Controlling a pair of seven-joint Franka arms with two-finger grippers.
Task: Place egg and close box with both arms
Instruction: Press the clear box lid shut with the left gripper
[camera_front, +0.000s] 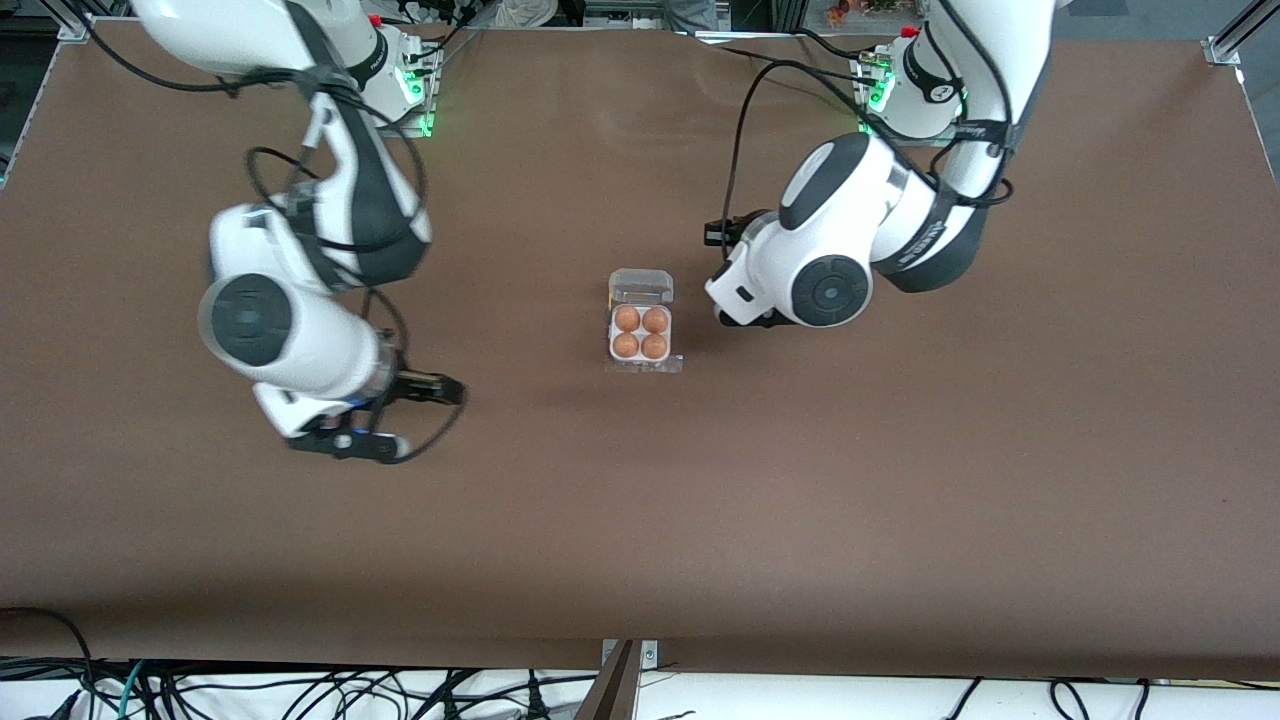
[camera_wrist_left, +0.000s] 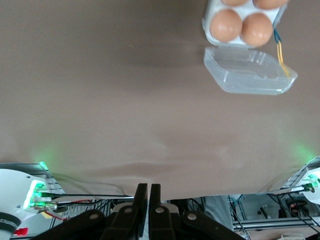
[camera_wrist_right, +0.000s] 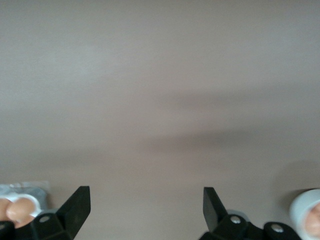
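The box (camera_front: 640, 322) sits mid-table, a white tray with a brown egg (camera_front: 627, 319) in every cell. Its clear lid (camera_front: 641, 287) lies open, folded back toward the robots' bases. The left wrist view shows the tray (camera_wrist_left: 206, 22), four eggs (camera_wrist_left: 226, 26) and the open lid (camera_wrist_left: 247, 70). My left gripper (camera_front: 748, 318) hangs beside the box toward the left arm's end, shut and empty (camera_wrist_left: 148, 192). My right gripper (camera_front: 342, 442) is over bare table toward the right arm's end, open and empty (camera_wrist_right: 145, 200). The box's corner (camera_wrist_right: 20, 192) shows at that view's edge.
The brown tabletop (camera_front: 640, 520) stretches wide around the box. A round white rim (camera_wrist_right: 305, 210) shows at the edge of the right wrist view; the front view does not show it. Cables hang along the table edge nearest the front camera (camera_front: 300, 690).
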